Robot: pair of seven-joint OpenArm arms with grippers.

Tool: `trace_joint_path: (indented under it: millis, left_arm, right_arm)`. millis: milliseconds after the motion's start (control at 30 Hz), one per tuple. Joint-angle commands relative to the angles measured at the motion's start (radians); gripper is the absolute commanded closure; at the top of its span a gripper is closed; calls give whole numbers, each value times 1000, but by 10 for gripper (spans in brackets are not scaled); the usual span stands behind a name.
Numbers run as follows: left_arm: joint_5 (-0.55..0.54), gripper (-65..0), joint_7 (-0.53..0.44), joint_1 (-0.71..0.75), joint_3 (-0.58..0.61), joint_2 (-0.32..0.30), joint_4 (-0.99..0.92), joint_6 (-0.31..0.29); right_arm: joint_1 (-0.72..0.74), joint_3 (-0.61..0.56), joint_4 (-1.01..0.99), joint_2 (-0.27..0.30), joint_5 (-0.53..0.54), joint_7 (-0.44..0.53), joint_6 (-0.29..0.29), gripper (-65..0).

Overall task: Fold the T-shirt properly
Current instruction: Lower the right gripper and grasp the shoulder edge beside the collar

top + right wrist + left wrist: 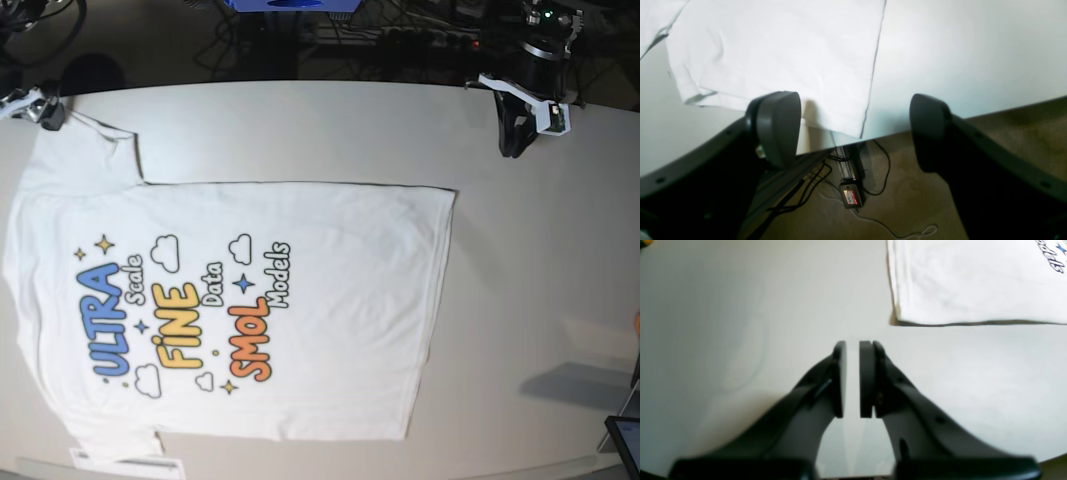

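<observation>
The T-shirt [230,310] lies spread flat on the white table [540,300], print side up, with its hem toward the right. My left gripper [515,145] hovers over bare table beyond the hem's far corner. In the left wrist view its pads [852,346] stand almost together with only a thin slit and nothing between them, and the T-shirt's corner [973,283] lies ahead to the right. My right gripper [35,105] is at the far-left sleeve by the table edge. It [853,130] stands wide open and empty, with white cloth [773,50] just ahead under its left finger.
The table edge [973,115] runs right below the right gripper. Beneath it lies carpeted floor with cables and a small power unit [849,196]. A dark screen [625,440] sits at the table's near right corner. Blue gear [290,5] and cables stand behind the table.
</observation>
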Motion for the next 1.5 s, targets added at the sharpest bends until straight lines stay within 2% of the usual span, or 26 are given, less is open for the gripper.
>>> trace_joint_path:
  millis: [0, 200, 300, 1033, 1333, 1400, 1467]
  left_arm:
    - [-8, -79, -28, 10, -6, -8, 18, 5]
    - [-8, -79, -28, 10, -6, -8, 18, 5]
    - [-8, -79, -28, 11, -6, -8, 19, 5]
    - [-8, -79, -28, 8, -6, -8, 18, 5]
    - [-8, -79, -28, 8, -6, -8, 18, 5]
    - [-8, -79, -28, 8, -6, -8, 18, 5]
    - [-8, -79, -28, 8, -6, -8, 18, 5]
  right_arm:
    - [-3, -2, 3, 4, -11, -34, -1, -488]
    - [-6, -88, 3, -1, -9, -34, -1, -488]
    - [-6, -105, 7, -24, -9, -33, -1, -488]
    - [-6, -106, 6, -28, -9, -34, -1, -486]
    - [-4, -178, 6, -28, -9, -25, -1, -483]
    - [-4, -175, 6, -28, -9, -24, -1, -441]
    - [-4, -175, 6, -27, -9, -24, -1, -369]
